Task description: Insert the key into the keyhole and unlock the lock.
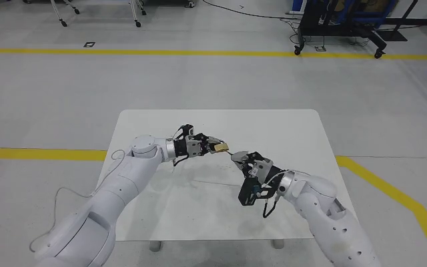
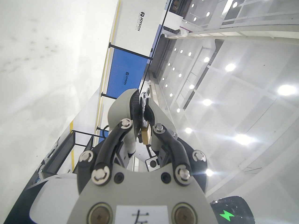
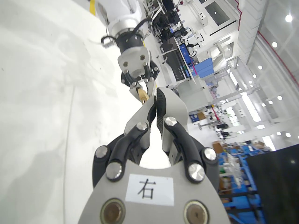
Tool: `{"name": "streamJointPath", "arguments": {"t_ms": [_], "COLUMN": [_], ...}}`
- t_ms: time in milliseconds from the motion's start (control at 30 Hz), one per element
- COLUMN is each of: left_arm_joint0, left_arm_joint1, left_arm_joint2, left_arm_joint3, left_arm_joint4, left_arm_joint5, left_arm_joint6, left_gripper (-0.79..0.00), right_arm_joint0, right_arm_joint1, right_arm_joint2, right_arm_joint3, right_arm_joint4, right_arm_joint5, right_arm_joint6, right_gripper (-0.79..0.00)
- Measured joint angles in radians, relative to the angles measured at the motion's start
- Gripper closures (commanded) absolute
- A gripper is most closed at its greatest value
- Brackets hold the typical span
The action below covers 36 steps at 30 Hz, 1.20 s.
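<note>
Table [image 1: 287, 127], left gripper [image 1: 213, 145] half-hiding lock [image 1: 221, 146]

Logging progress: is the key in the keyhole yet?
Cannot tell. The right gripper holds the key with its tip at the lock, which the left gripper clamps, but the keyhole is hidden.

Above the surface [image 1: 280, 127], left gripper [image 1: 211, 145] with lock [image 1: 221, 146] and right gripper [image 1: 239, 157] with key [image 1: 230, 153] bar each other head-on.
</note>
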<state>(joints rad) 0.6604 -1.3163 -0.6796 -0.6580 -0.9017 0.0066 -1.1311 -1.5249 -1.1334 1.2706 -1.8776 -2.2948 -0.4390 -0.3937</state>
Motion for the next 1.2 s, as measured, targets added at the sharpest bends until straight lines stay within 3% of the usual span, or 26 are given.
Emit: {"name": "streamJointPath", "arguments": {"t_ms": [133, 433, 1200], "left_arm_joint0": [0.006, 0.017, 0.053], "left_arm_joint1": [0.001, 0.002, 0.006], "left_arm_joint2": [-0.014, -0.034, -0.099], "left_arm_joint3": [-0.006, -0.039, -0.091], "left_arm_joint4": [0.014, 0.099, 0.163], "left_arm_joint5": [0.004, -0.056, -0.042], "left_arm_joint6": [0.005, 0.075, 0.058], "left_gripper": [0.0, 0.0, 0.0], "right_arm_joint0": [-0.026, -0.047, 0.004], "right_arm_joint1": [0.005, 0.003, -0.017], "right_arm_joint2": [-0.039, -0.1, -0.19], "right_arm_joint3": [-0.024, -0.053, -0.027], "right_arm_joint4": [-0.152, -0.307, -0.364], "right_arm_joint5": [0.061, 0.16, 0.155], "right_arm_joint6": [0.032, 0.167, 0.347], "right_gripper": [0.0, 0.0, 0.0]}}
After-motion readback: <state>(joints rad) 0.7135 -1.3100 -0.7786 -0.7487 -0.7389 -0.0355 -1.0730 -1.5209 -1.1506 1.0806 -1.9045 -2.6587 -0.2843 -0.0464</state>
